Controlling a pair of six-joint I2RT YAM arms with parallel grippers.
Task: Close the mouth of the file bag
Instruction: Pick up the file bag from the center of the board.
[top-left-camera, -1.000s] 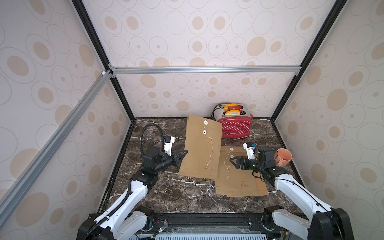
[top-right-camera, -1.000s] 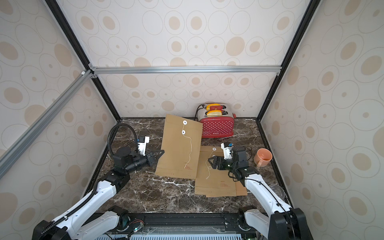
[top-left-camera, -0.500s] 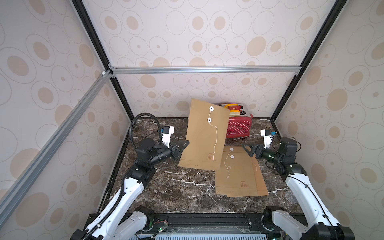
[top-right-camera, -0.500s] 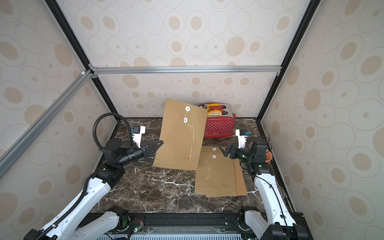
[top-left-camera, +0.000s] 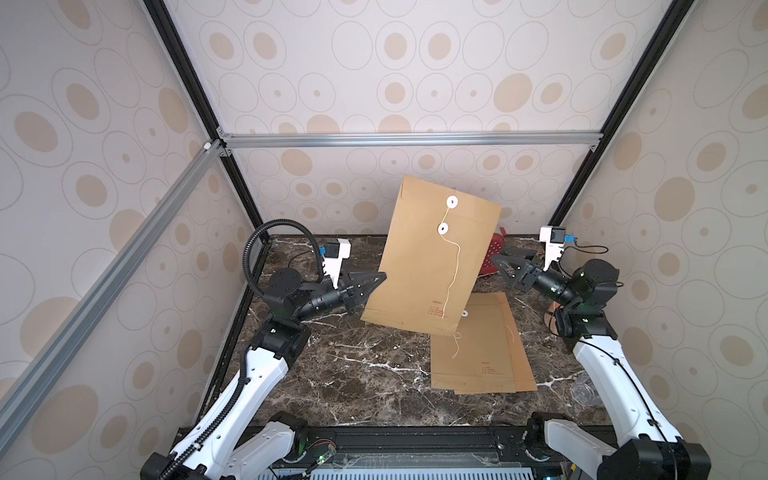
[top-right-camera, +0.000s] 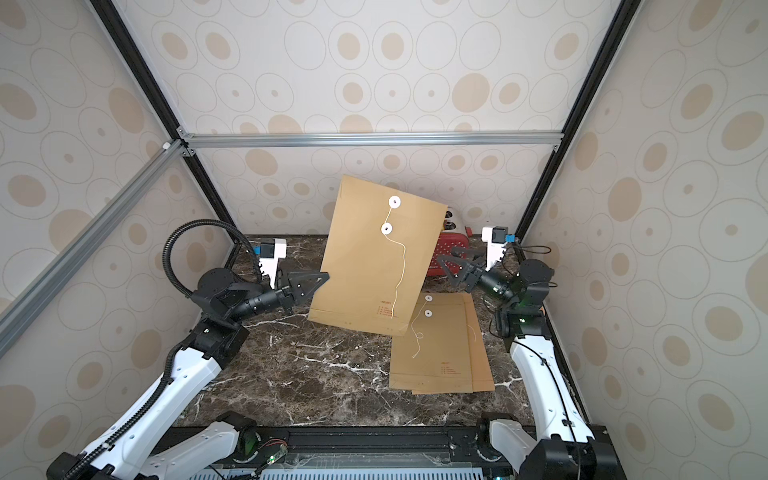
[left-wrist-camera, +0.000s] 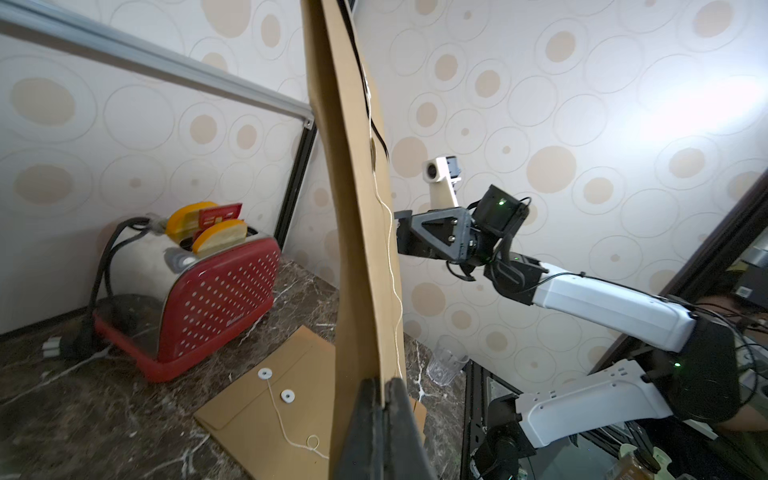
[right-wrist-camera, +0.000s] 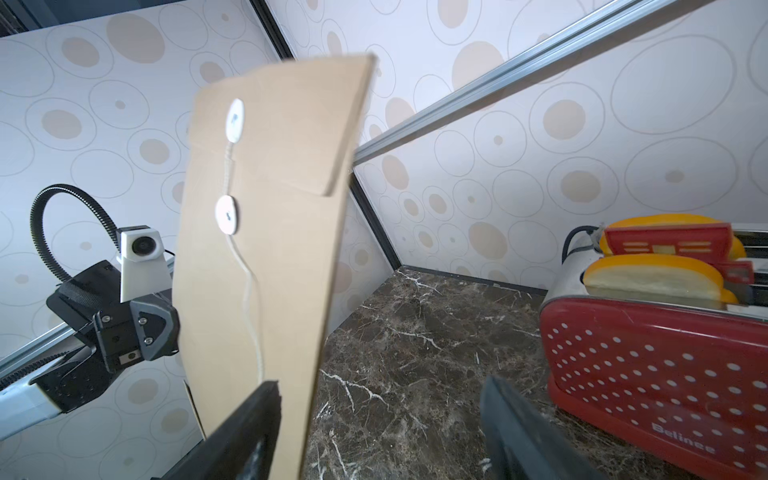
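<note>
Table (top-left-camera: 353, 374): dark marble, across the lower middle of both top views.
File bag (top-left-camera: 432, 266): centre frame, held clear of the table, near upright and leaning, flap end up.
Spare bags (top-left-camera: 482, 353): flat on the marble, lower right of centre.
Toaster (left-wrist-camera: 208, 299): red, at the back, behind the file bag.
My left gripper (top-left-camera: 376, 279): clenched on the file bag's left edge, near its bottom.
My right gripper (top-left-camera: 500, 256): jaws spread, empty, just right of the file bag.
String (top-left-camera: 453, 270): runs between both white buttons, then dangles loose.
</note>
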